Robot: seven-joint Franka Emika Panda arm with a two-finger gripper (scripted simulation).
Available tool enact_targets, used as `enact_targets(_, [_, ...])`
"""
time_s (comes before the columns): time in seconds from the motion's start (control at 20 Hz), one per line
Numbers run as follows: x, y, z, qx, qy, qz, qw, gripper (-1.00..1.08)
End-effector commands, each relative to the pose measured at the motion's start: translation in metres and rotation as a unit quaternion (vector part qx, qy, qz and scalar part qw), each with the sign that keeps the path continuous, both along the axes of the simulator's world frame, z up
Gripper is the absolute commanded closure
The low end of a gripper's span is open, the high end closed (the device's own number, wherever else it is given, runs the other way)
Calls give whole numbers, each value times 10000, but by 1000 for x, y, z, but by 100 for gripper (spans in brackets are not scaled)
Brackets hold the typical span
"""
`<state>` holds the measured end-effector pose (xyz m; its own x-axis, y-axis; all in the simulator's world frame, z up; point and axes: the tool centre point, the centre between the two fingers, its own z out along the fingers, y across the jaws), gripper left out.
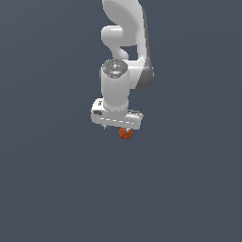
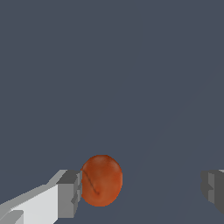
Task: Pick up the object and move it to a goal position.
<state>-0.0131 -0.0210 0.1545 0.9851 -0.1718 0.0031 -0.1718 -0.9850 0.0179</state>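
Note:
The object is a small orange-red ball point(image 2: 101, 180) with a faint mottled surface. It lies between the fingers of my gripper point(image 2: 141, 190), close against one grey finger pad point(image 2: 70, 194), with a wide gap to the other pad point(image 2: 213, 188). The jaws stand wide apart, so the gripper is open. In the exterior view the ball point(image 1: 125, 133) peeks out just under the white gripper point(image 1: 121, 128), which hides the fingers and part of the ball.
A plain dark grey-blue surface point(image 1: 56, 189) fills both views. The white arm point(image 1: 124, 42) rises behind the hand toward the upper edge of the exterior view. No other objects show.

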Motion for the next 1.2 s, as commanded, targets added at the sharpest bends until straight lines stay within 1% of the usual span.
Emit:
enact_targets(0.0, [-3,4,-4,10,-3,-206,9998,-92])
enact_targets(0.2, [-11,12,-13,30,-8,-631,9980,-92])
enact_targets(0.45, [-21,22,-25,53,-15,-1247,9922,-92])
enact_targets(0.6, [-28,28,-32,65,-17,-1618,9868,-92])
enact_targets(0.85, [-39,36,-43,78,-21,-2196,9756,-92])
enact_targets(1.15, [-49,43,-52,84,-25,-2686,9632,-92])
